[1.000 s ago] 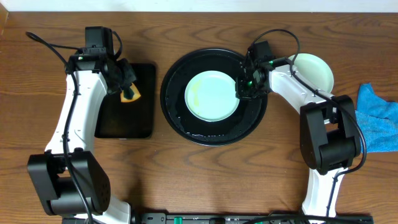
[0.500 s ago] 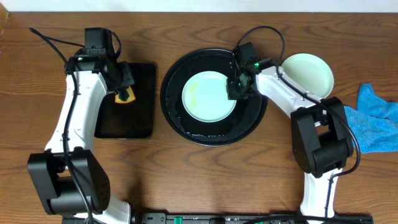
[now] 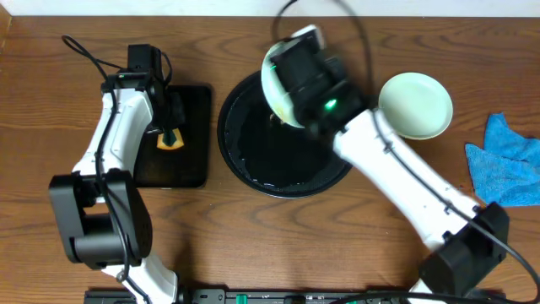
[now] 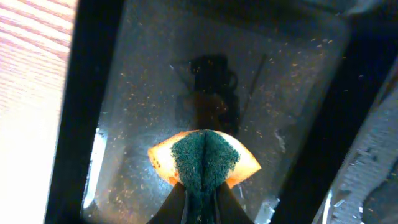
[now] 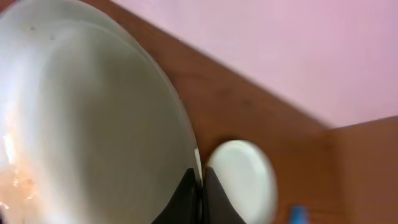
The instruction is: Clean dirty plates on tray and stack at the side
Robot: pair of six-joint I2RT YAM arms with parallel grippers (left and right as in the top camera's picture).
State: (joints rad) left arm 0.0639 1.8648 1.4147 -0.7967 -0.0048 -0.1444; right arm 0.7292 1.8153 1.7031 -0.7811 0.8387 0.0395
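Wooden table (image 3: 253, 245) fills the overhead view, dark-grained, with both arm bases at its near edge. Toward the right side lies a crumpled blue cloth (image 3: 504, 173), well apart from everything else. Further in, the round black tray (image 3: 261, 156) sits at the middle, its floor showing a wet sheen. To its left, just beside it, is a rectangular black tray (image 3: 190, 152), and the left gripper (image 4: 199, 200) hangs above that one with its jaws pinched tight on a sponge (image 4: 204, 158), orange-yellow with a green scrub face, which bulges out between the fingers. On the table right of the round tray rests a second plate (image 3: 415, 105), pale and flat on the wood. Over the round tray's far rim the right gripper (image 5: 198, 190) is clamped on the edge of a plate (image 3: 272, 80), holding it tilted steeply and clear of the tray; the wrist view shows faint brownish smears low on its face. Beyond stands a pale wall (image 5: 311, 50).
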